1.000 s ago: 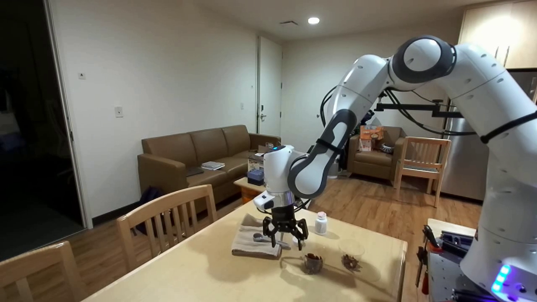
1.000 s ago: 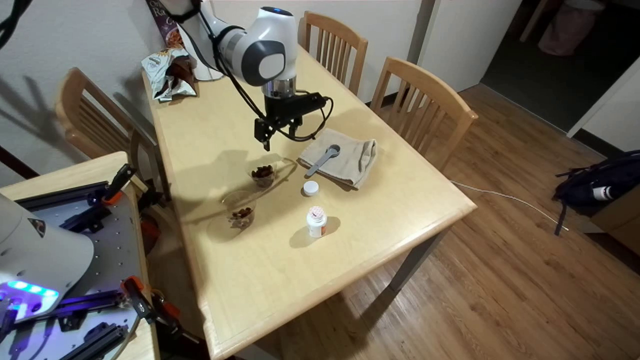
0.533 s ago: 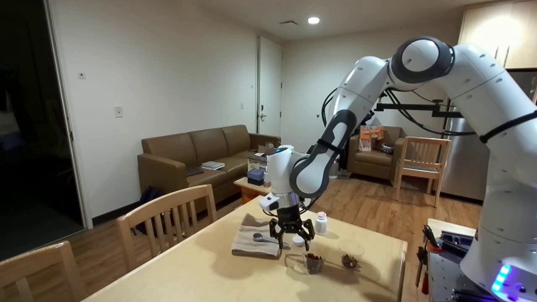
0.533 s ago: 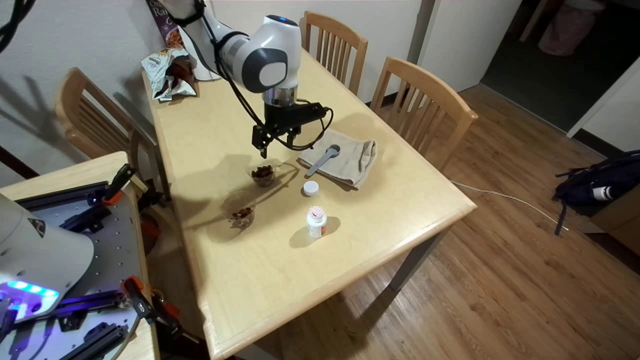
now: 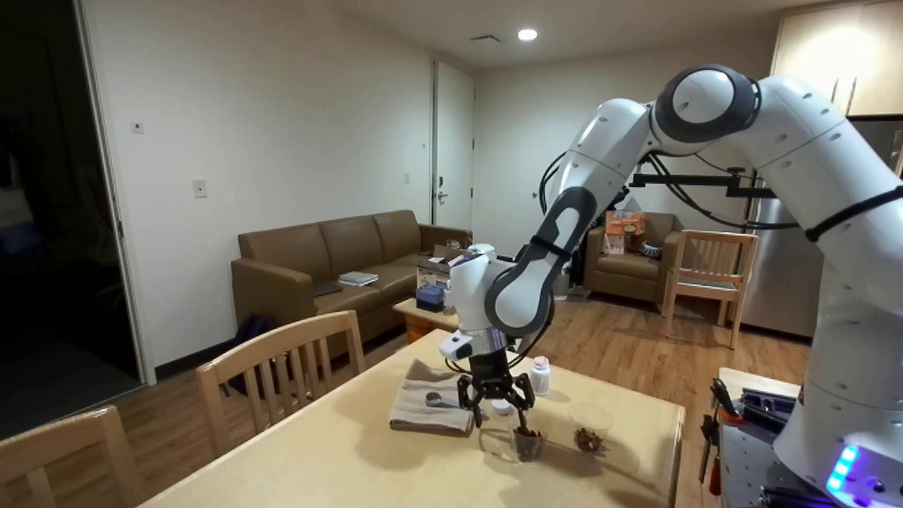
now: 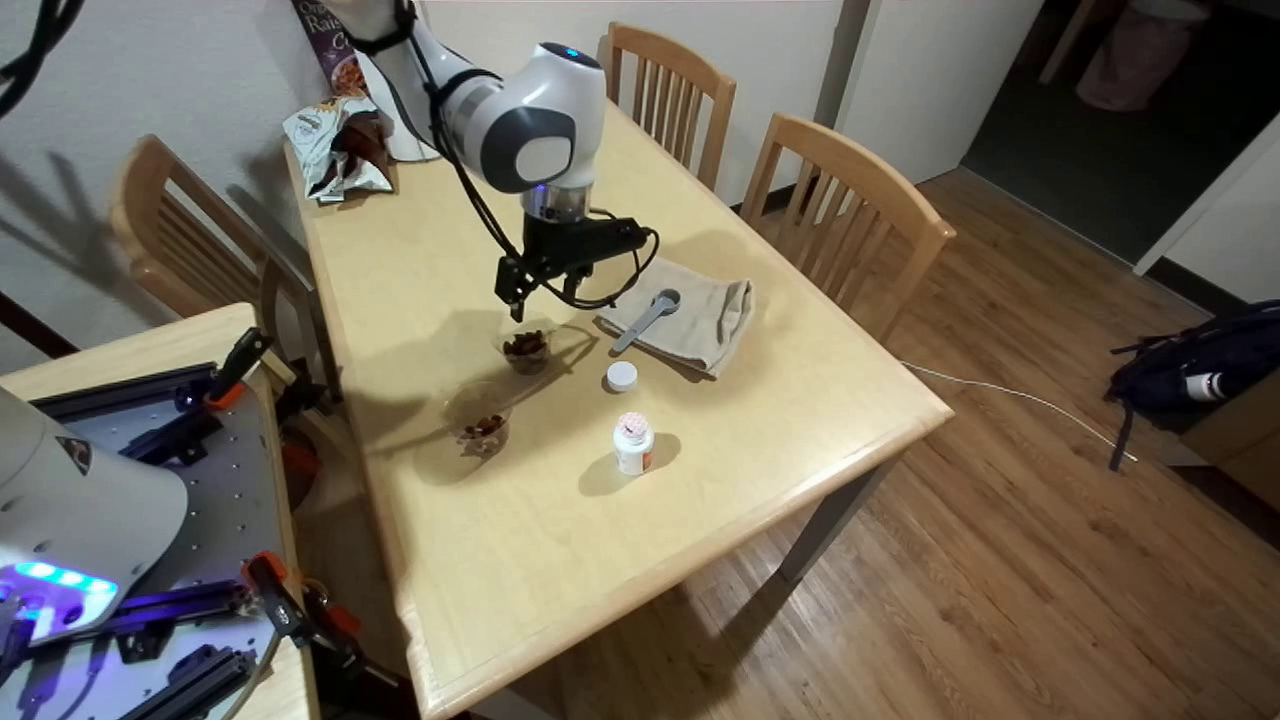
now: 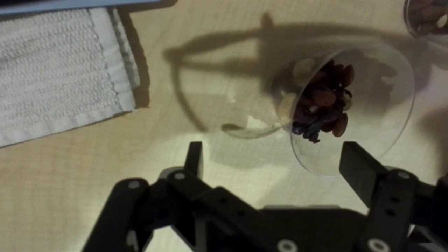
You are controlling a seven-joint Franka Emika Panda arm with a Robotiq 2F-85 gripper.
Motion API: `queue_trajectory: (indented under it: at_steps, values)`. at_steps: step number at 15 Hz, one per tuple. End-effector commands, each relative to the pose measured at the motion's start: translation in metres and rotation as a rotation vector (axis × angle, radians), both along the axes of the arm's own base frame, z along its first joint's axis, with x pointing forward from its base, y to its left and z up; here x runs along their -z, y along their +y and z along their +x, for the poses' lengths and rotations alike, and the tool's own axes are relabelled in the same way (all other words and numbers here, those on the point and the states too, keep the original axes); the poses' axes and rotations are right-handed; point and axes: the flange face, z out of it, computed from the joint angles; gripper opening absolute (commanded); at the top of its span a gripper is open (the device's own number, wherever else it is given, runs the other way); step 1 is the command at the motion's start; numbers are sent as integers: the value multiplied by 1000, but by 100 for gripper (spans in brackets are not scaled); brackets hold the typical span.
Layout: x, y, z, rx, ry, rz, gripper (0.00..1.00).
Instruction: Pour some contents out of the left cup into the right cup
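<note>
Claw condition: I read the claw (image 7: 272, 159) as spread, its two fingers (image 7: 357, 168) well apart in the wrist view. It points downward over the desk (image 6: 560, 580).

Left cup: the left cup (image 5: 528, 447), clear-walled, stands upright on the desk, just below and beside the claw. Dark, raisin-like contents (image 7: 323, 99) lie inside it. In the wrist view, the finger toward the right edge overlaps the cup's rim; I cannot tell whether they touch.

Right cup: the right cup (image 6: 482, 436), also clear, stands near the left cup but apart from it. It contains brown pieces (image 7: 428, 15); my wrist view shows only part of it, at the top right corner.

Surrounding items: in both exterior views I see a folded towel (image 6: 710, 325) carrying a grey scoop (image 6: 643, 323), a small white lid (image 6: 622, 377) near the towel, and a white bottle (image 6: 633, 448) standing upright.
</note>
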Motion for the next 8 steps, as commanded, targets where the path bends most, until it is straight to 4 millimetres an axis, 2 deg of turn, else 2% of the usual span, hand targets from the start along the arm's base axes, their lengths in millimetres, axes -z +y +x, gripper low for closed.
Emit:
queue_trajectory:
  at_steps: [1,3,4,5,8]
  values:
    - [5,-9,-5,-31,-6,31,100]
    - [7,-12,-6,-50,-22,37,100]
    - [7,-12,-6,-58,-32,42,75]
    - [8,-13,-5,-66,-41,44,74]
    - [12,-15,-7,-88,-50,52,53]
